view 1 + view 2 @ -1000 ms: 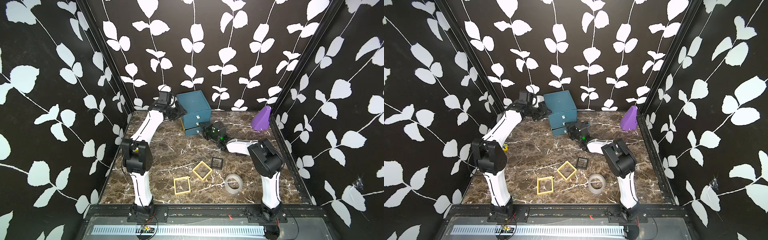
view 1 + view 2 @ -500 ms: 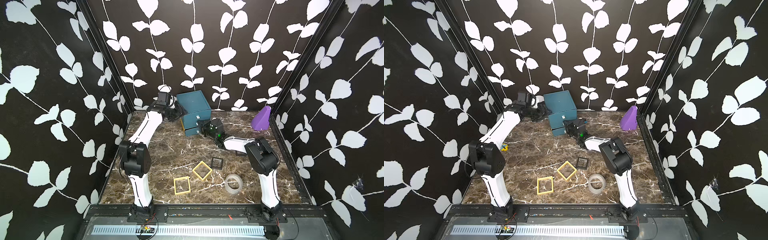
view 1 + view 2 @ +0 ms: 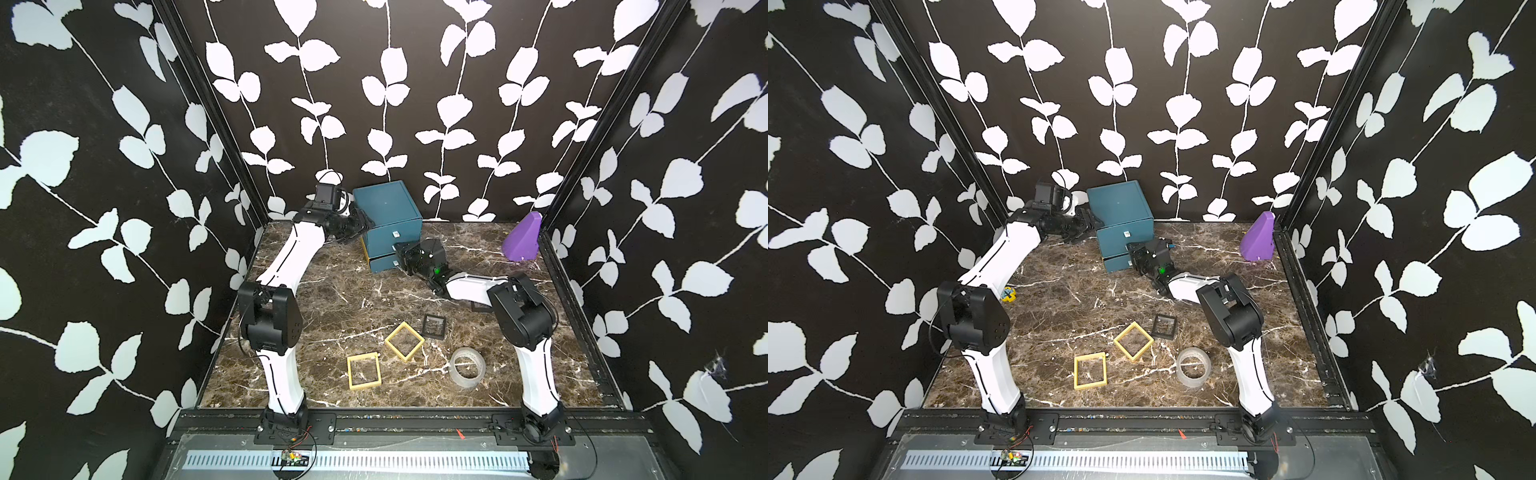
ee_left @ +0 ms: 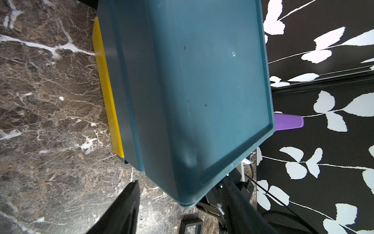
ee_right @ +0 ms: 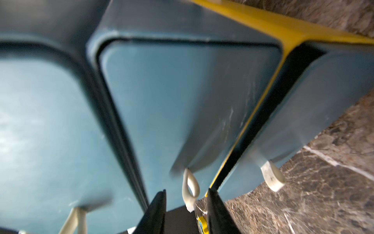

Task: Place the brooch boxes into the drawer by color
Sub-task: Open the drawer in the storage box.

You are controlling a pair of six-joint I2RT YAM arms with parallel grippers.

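The teal drawer (image 3: 386, 216) stands at the back centre, its lowest tray pulled out a little. My right gripper (image 3: 401, 253) is at its front; in the right wrist view it (image 5: 186, 194) is open, with the jaws narrowly either side of the middle pale loop knob (image 5: 190, 188) and a gap on both sides. My left gripper (image 3: 361, 226) is open at the chest's left side, straddling a top corner (image 4: 182, 184). Two yellow brooch boxes (image 3: 364, 370) (image 3: 404, 340) and a black one (image 3: 434, 326) lie on the floor in front. Another black one (image 3: 480, 307) is half hidden under my right arm.
A purple wedge (image 3: 521, 241) leans in the back right corner. A clear tape roll (image 3: 467, 368) lies right of the yellow frames. A small yellow and blue object (image 3: 1008, 294) sits by the left wall. Patterned walls close in three sides.
My right gripper has shifted slightly at the drawer front, and its jaws have narrowed around the middle knob. The left arm has barely shifted.
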